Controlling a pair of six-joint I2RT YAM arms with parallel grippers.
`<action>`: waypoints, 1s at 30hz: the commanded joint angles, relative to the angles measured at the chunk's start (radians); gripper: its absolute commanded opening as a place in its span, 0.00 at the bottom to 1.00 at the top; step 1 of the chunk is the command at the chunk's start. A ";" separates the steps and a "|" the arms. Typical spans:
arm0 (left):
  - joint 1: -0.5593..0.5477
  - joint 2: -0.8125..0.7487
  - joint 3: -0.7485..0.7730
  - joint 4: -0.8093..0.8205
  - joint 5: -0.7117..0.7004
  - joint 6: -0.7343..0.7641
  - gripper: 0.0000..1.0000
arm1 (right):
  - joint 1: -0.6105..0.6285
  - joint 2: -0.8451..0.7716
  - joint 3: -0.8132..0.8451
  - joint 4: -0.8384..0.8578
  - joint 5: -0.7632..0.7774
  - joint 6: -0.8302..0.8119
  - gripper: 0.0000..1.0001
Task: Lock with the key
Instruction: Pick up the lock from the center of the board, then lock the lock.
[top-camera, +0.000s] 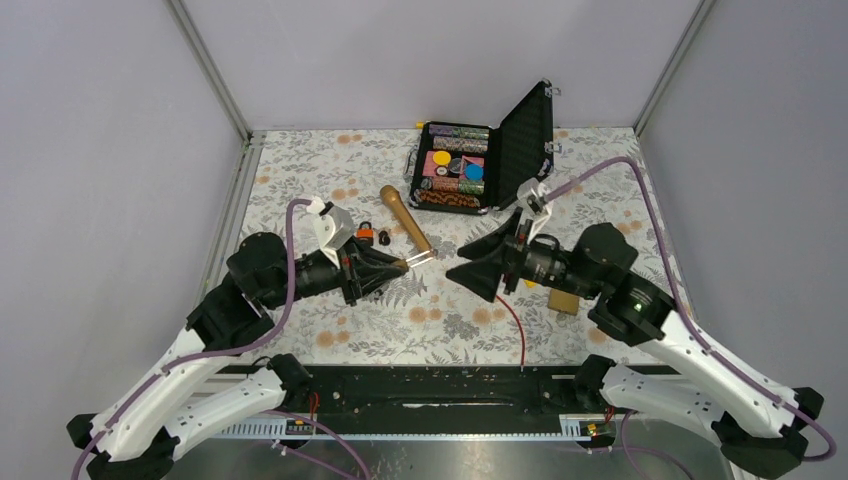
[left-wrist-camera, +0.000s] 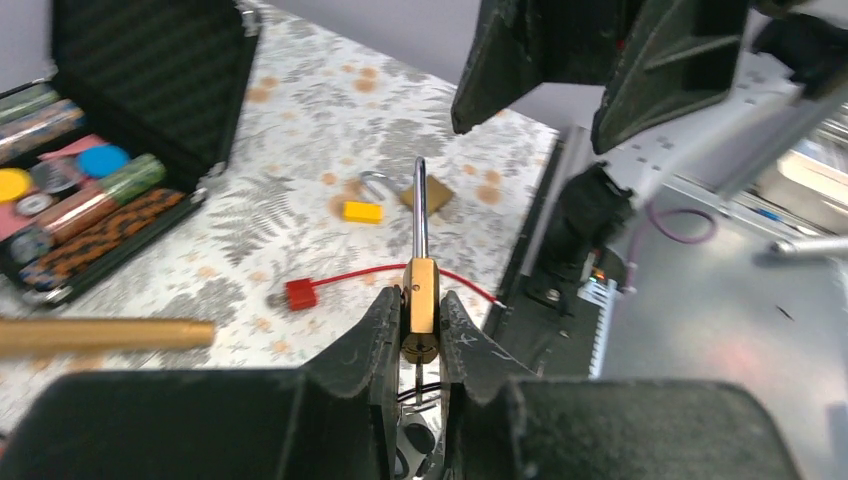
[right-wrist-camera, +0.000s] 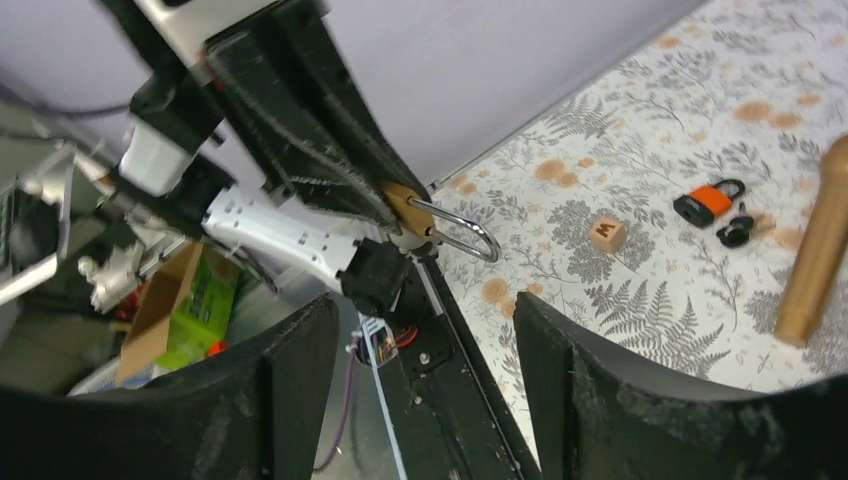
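My left gripper is shut on a brass padlock, and its fingers pinch the body from both sides. The silver shackle points away from the wrist toward my right gripper. A thin metal piece sticks out of the padlock's keyhole end, back between the fingers. My right gripper is wide open and empty, facing the padlock and its shackle a short way off. Both are held above the table.
An orange padlock and a black key lie behind my left gripper. A wooden stick and an open chip case are farther back. A yellow padlock, a red cable and another brass padlock lie under the right arm.
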 joint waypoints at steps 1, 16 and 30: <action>-0.001 0.016 0.079 0.041 0.249 0.014 0.00 | 0.000 -0.049 0.058 -0.102 -0.191 -0.183 0.69; -0.003 0.021 0.059 0.200 0.441 -0.094 0.00 | 0.000 -0.038 0.094 -0.093 -0.331 -0.292 0.55; -0.003 0.056 0.049 0.268 0.458 -0.161 0.00 | 0.002 -0.017 0.105 0.014 -0.424 -0.224 0.47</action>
